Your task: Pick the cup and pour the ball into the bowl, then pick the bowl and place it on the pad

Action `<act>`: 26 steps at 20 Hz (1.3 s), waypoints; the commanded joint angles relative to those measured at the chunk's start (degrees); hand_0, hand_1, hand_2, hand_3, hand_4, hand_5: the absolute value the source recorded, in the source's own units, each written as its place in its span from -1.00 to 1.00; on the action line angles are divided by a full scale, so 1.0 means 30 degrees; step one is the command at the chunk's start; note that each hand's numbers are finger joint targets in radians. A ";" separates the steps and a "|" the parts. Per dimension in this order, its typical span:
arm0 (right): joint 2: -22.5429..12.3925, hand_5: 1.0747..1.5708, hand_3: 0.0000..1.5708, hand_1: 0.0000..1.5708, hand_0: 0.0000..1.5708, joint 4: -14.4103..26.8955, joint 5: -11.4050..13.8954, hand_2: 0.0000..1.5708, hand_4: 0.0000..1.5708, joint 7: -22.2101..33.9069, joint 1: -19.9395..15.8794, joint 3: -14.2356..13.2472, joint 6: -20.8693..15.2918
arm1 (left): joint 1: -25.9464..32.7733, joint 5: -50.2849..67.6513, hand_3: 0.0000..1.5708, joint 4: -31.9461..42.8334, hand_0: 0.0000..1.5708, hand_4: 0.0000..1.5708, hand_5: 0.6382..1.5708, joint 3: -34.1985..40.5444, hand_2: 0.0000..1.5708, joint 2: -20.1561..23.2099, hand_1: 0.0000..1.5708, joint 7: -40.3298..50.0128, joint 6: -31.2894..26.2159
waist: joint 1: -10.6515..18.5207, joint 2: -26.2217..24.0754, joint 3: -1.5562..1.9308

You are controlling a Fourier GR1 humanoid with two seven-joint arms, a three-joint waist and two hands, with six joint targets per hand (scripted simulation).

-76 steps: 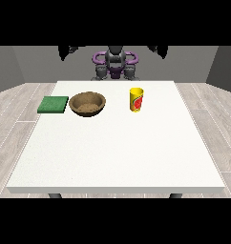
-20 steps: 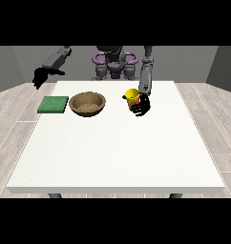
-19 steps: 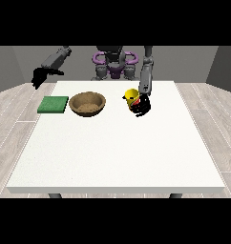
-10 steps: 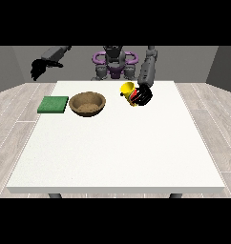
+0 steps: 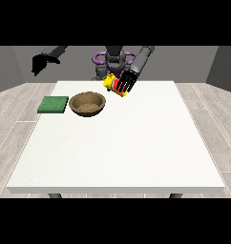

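On the table [image 5: 117,143], my bowl [image 5: 88,103] sits at the far left, just right of the green pad [image 5: 53,104] and not yet on it. My hand at the view's right [image 5: 128,82], fingers curled round the tilted cup [image 5: 113,85], holds it above the table, right of the bowl. I judge the pour under way; the ball is not visible, and my hand at the view's left [image 5: 39,63] hangs idle, its fingers unclear.
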 commanded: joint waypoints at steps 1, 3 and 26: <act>-0.0770 0.93 -0.71 -1.00 -1.00 0.1585 -0.0271 -0.83 -0.18 -0.0236 0.0130 -0.0612 0.0711 | -0.1817 -0.3715 1.00 0.1061 0.65 0.11 0.98 -0.2119 1.00 -0.1690 0.65 0.4741 -0.1312 | 0.0813 -0.1242 -0.0061; -0.0890 0.91 -0.75 -1.00 -1.00 0.2637 0.0106 -0.87 -0.13 -0.1233 -0.0225 -0.0686 0.0696 | -0.2052 -0.4375 1.00 0.0118 0.65 0.11 0.98 -0.4184 1.00 -0.1724 0.65 0.6621 -0.1251 | 0.0962 -0.0357 -0.0064; -0.2009 0.86 -0.65 -1.00 -1.00 0.5657 0.0165 -0.95 -0.04 -0.2434 -0.0022 -0.1453 0.1225 | -0.8797 -1.2800 1.00 -0.0104 0.92 0.56 0.74 -1.3595 1.00 -0.1779 0.92 0.6068 -1.7351 | 0.2642 -0.2019 -0.0110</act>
